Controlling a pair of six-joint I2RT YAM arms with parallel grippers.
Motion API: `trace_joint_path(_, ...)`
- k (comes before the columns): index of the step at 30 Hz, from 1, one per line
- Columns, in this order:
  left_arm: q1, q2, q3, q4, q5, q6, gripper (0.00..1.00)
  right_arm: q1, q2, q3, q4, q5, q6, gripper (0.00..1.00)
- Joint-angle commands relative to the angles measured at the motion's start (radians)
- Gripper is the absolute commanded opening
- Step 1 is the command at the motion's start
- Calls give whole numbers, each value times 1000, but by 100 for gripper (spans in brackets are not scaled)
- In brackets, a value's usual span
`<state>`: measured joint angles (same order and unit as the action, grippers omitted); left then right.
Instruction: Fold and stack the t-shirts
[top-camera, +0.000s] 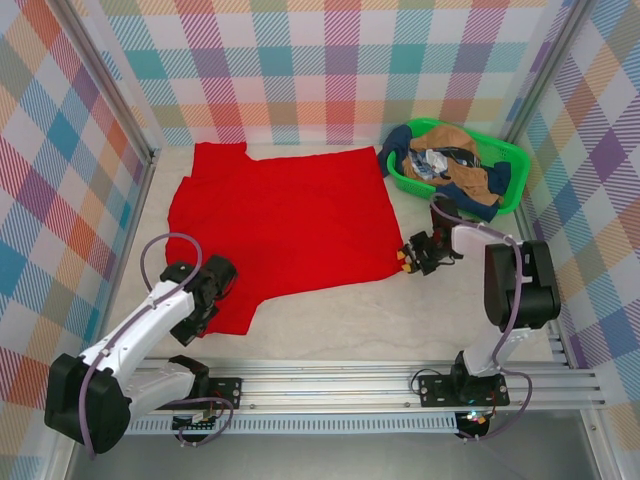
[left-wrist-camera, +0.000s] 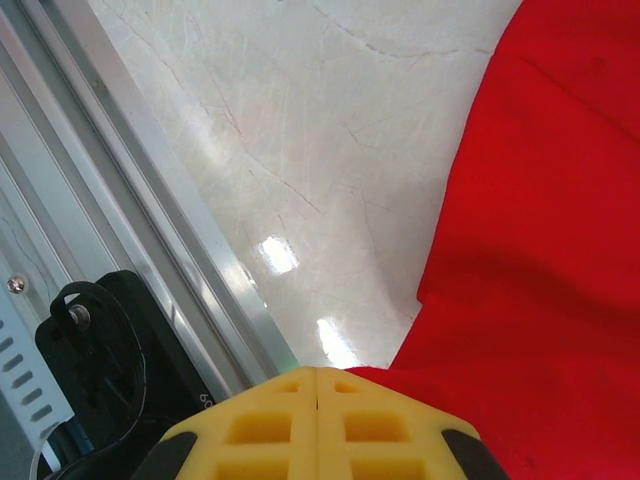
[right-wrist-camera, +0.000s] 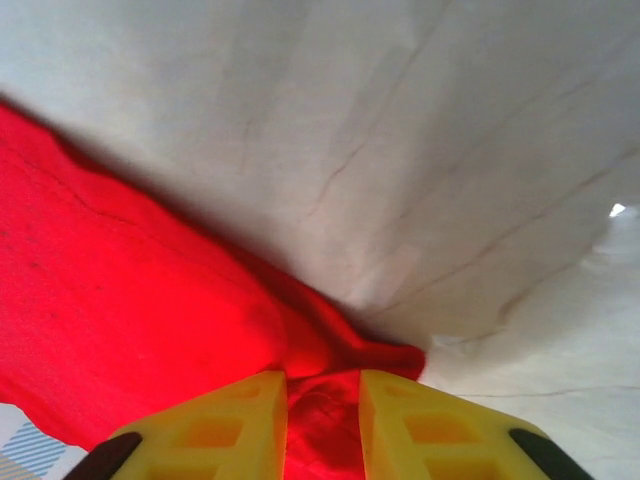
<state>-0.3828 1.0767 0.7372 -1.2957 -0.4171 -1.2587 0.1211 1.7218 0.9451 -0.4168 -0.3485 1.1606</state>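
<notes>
A large red t-shirt (top-camera: 280, 215) lies spread flat in the middle of the table. My left gripper (top-camera: 205, 305) is at its near left corner. In the left wrist view the yellow fingers (left-wrist-camera: 260, 425) are pressed together, and the red cloth (left-wrist-camera: 560, 250) runs in at the left gripper (left-wrist-camera: 317, 372) tips. My right gripper (top-camera: 408, 260) is at the shirt's near right corner. In the right wrist view a bunched fold of the red shirt (right-wrist-camera: 120, 290) lies between the right gripper's still-open, closing fingers. More t-shirts, tan-brown (top-camera: 445, 135), navy (top-camera: 482, 187) and white-patterned (top-camera: 430, 160), are heaped in the basket.
The green plastic basket (top-camera: 505, 150) stands at the back right, close behind the right arm. An aluminium rail (top-camera: 350, 375) runs along the near edge, just beside the left gripper in the left wrist view (left-wrist-camera: 150, 230). Checked walls enclose the pale table (top-camera: 330, 320).
</notes>
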Motion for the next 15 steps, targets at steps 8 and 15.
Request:
trace_joint_path(8,10,15,31,12,-27,12,0,20,34,39,-100,56,13,16)
trace_joint_path(15,10,16,50,7,-47,30,0,18,-64,18,-150,133,-6,0)
